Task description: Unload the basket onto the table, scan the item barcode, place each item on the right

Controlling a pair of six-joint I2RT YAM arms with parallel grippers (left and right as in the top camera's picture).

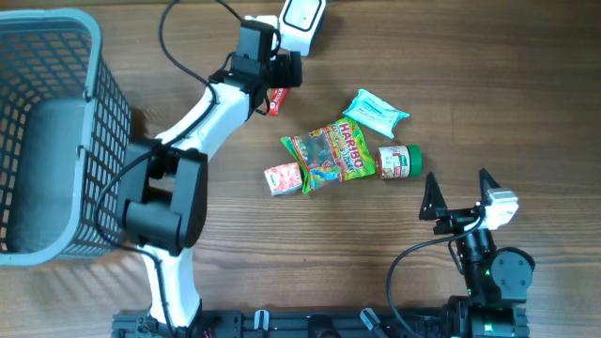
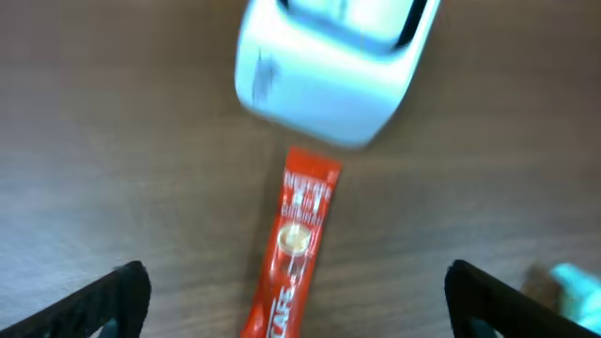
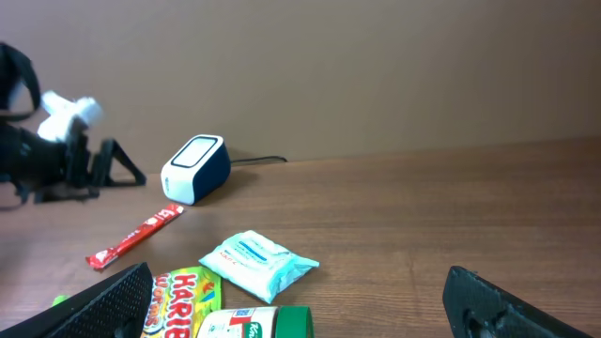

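The item, a red stick sachet (image 2: 296, 244), lies flat on the wooden table with its far end just short of the white barcode scanner (image 2: 329, 66). My left gripper (image 2: 296, 300) hovers over it, open, one black finger on each side and neither touching it. In the overhead view the sachet (image 1: 274, 99) pokes out below the left gripper (image 1: 285, 71), near the scanner (image 1: 302, 21). My right gripper (image 1: 458, 192) stands open at the lower right, holding nothing. From the right wrist view the sachet (image 3: 136, 237) and the scanner (image 3: 195, 167) are far off.
A grey basket (image 1: 47, 131) fills the left side. In mid-table lie a Haribo bag (image 1: 329, 155), a pale blue wipes pack (image 1: 376, 113), a green-lidded jar (image 1: 400, 161) and a small pink packet (image 1: 282, 176). The scanner's cable runs along the back edge.
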